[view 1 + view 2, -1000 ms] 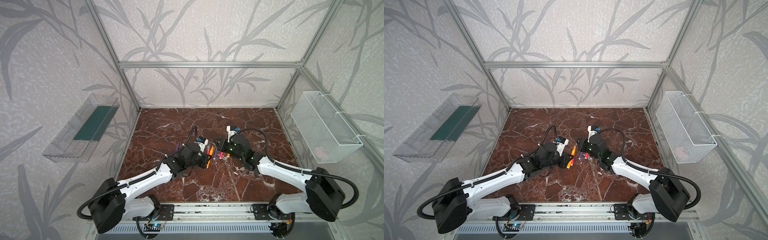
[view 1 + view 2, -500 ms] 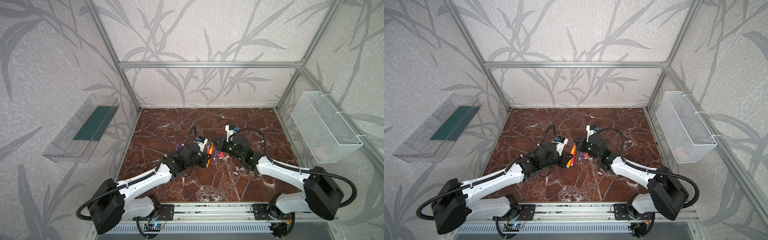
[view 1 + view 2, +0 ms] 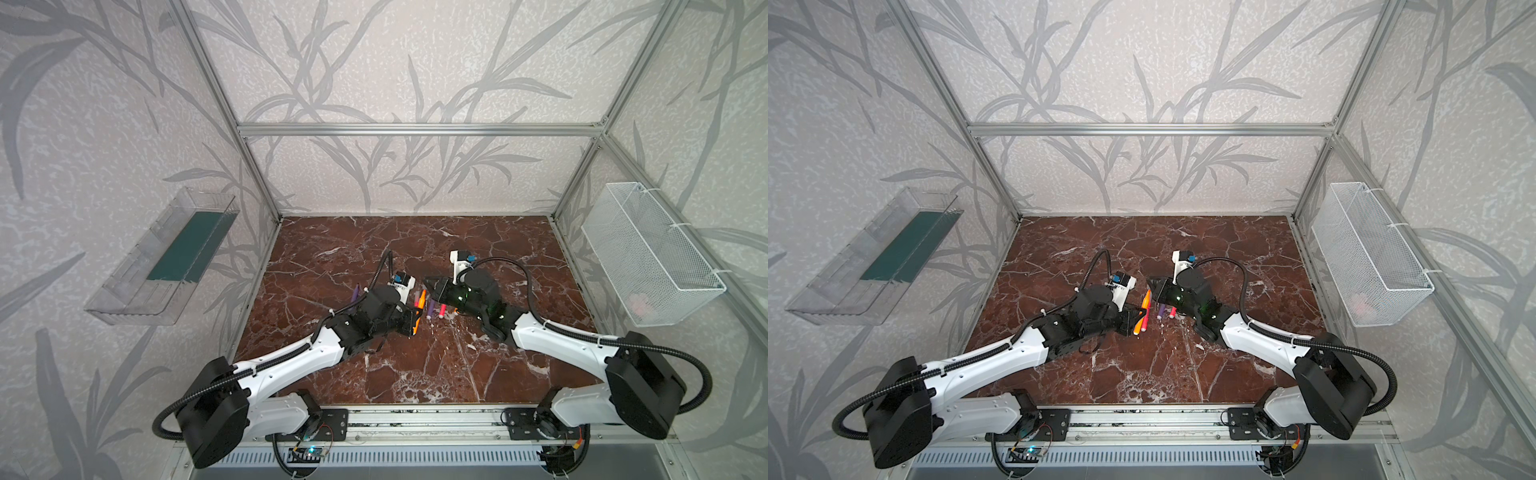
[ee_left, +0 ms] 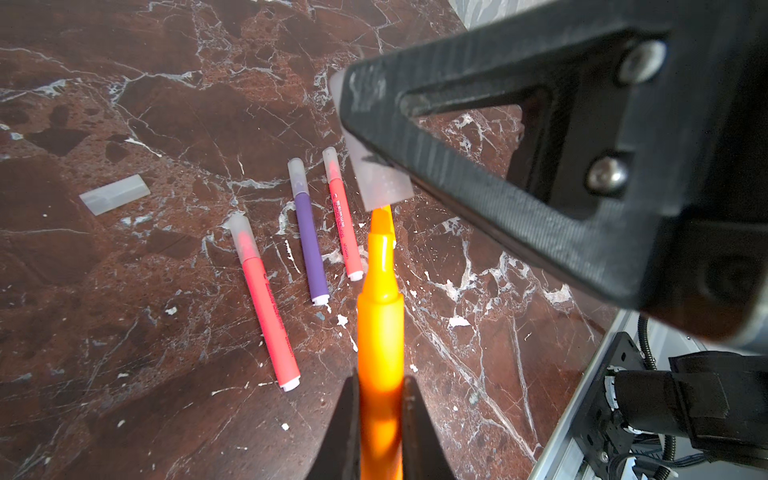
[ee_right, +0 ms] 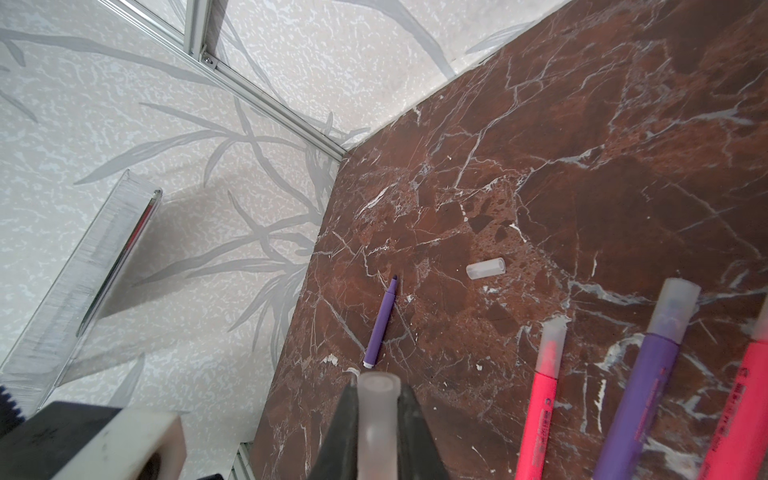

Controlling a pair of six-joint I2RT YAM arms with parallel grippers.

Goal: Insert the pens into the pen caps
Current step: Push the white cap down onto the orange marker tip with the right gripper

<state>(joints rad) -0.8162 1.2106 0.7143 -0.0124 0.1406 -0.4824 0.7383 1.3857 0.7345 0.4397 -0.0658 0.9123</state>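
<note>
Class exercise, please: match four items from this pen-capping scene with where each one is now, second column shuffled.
1 orange pen
2 capped purple pen
3 bare-tipped purple pen
4 cap facing the orange tip

A between two pink-red pens
B in the right gripper
C in the left gripper
D alone on the marble

Pairs: 1-C, 2-A, 3-D, 4-B

A clear plastic tray (image 3: 129, 291) (a dark green sheet (image 3: 187, 245) is laid inside) is mounted left of the marble tabletop (image 3: 415, 374). A white wire basket (image 3: 623, 232) is hung to its right.
</note>
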